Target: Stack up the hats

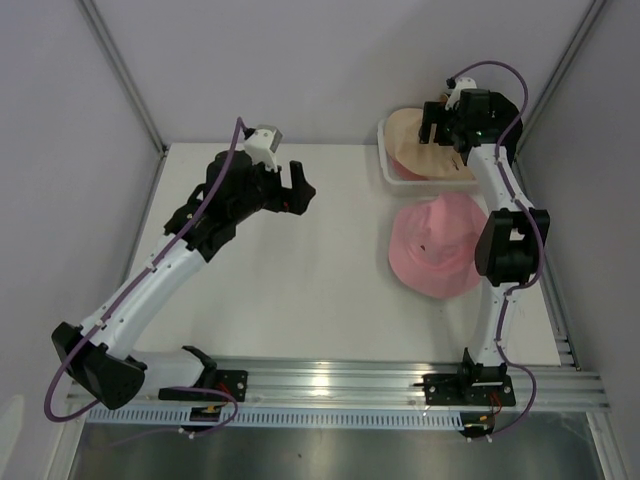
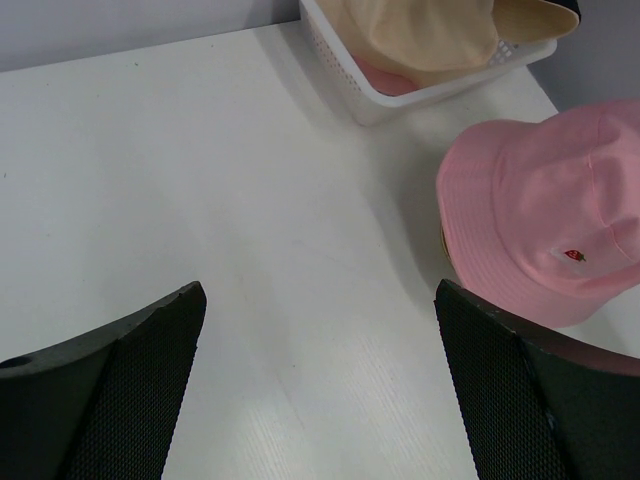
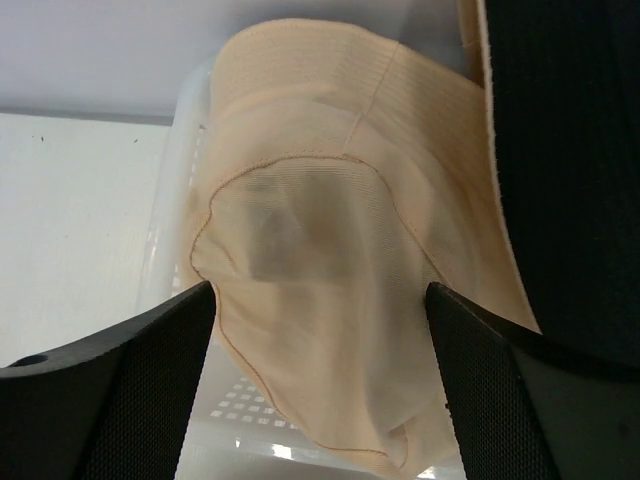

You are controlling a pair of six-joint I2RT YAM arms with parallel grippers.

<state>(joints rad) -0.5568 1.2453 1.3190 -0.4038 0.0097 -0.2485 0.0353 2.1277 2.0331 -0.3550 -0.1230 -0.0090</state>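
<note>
Fetching a hat seems the step in hand: the right jaws straddle the beige bucket hat [image 3: 330, 200] in the white basket [image 3: 175, 190], spread wide and gripping nothing. Next they should pinch the fabric, lift it, and carry it onto the pink bucket hat [image 1: 435, 245] on the worktop [image 1: 300, 290]. The left jaws hang released.

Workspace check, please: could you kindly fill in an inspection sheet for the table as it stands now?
Surface: white table, no stains seen.
Job's things: pink hat on the table, right side; beige hat in the white basket, something pink beneath it.
Clutter: nothing seen.
Claws: left claw open above the table; right claw open, astride the beige hat.
Cables: purple cable along each arm.
Surroundings: grey walls; metal rail at the near edge.
</note>
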